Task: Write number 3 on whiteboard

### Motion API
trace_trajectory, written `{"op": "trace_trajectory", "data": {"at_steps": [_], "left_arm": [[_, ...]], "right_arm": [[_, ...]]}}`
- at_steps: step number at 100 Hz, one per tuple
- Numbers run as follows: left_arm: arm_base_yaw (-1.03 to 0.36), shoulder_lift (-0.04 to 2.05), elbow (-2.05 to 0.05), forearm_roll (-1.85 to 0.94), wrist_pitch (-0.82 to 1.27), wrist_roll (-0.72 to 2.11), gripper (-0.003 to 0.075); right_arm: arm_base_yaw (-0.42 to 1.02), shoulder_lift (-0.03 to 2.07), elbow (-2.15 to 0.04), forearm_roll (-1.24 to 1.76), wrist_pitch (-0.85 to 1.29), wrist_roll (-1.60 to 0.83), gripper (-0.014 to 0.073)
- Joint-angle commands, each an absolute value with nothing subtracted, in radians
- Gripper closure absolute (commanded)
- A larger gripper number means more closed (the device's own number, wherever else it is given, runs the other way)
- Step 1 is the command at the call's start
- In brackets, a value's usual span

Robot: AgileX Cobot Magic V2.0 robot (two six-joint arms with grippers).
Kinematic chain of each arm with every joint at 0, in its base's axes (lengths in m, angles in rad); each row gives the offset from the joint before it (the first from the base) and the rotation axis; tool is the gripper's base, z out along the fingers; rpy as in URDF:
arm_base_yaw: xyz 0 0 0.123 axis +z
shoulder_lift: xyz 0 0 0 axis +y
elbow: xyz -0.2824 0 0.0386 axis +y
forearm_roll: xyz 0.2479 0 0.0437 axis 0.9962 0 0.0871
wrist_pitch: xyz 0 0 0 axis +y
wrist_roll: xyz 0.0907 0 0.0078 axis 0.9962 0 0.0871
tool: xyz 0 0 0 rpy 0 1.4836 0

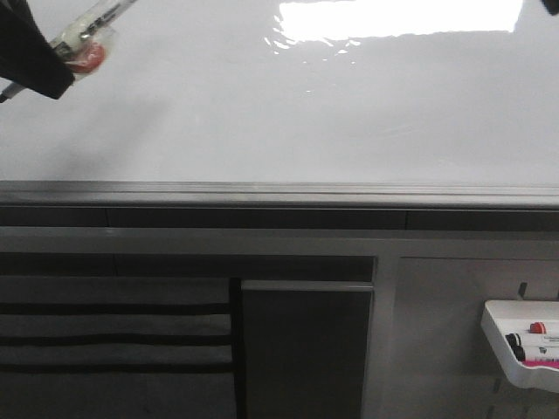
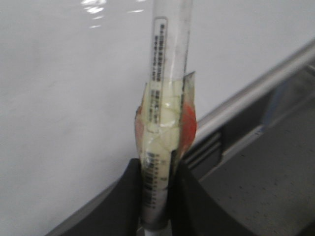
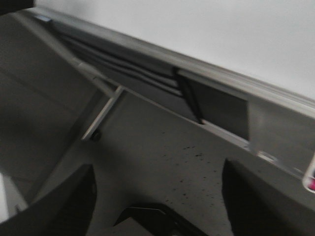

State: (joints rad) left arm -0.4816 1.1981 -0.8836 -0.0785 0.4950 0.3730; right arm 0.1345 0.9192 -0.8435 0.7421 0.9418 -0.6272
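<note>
The whiteboard (image 1: 288, 113) is large, glossy and white, with a grey edge rail (image 1: 279, 192) and a bright light patch at the top. No number 3 shows on it. My left gripper (image 1: 35, 52) at the far upper left is shut on a marker (image 1: 92, 33) wrapped in yellowish tape with a red patch. In the left wrist view the gripper (image 2: 156, 196) clamps the marker (image 2: 165, 98), which points up over the board (image 2: 64, 98); its tip is out of frame. My right gripper (image 3: 157, 196) is open and empty, above the board's rail (image 3: 206, 73).
A small white tray (image 1: 524, 349) with red and black markers hangs at the lower right under the board. A dark panel (image 1: 306, 349) and slotted grey panels (image 1: 113, 332) sit below the rail. The grey speckled floor (image 3: 162, 147) lies under the right gripper.
</note>
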Motion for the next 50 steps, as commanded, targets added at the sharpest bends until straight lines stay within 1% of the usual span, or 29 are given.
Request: {"op": "trace_trajectory", "data": {"at_steps": [1, 11, 20, 34, 50], "left_arm": [[-0.527, 1.158, -0.954, -0.297, 0.585, 0.617, 0.0741], [-0.558, 1.157, -0.987, -0.542, 0.743, 0.876, 0.0741], [-0.579, 1.157, -0.999, -0.685, 0.86, 1.036, 0.0741], [-0.596, 1.157, -0.999, -0.788, 0.892, 1.155, 0.0741], [-0.599, 1.157, -0.999, -0.859, 0.901, 1.239, 0.0741]], "right_arm": [[0.144, 0.975, -0.907, 0.885, 0.977, -0.784, 0.0113], [0.17, 1.041, -0.958, 0.901, 1.033, -0.89, 0.0113], [0.215, 1.09, -1.004, 0.913, 1.082, -0.99, 0.0113], [0.297, 1.132, -1.067, 0.941, 1.131, -1.112, 0.0113], [0.404, 1.155, -1.105, 0.958, 1.089, -1.181, 0.0113]]}}
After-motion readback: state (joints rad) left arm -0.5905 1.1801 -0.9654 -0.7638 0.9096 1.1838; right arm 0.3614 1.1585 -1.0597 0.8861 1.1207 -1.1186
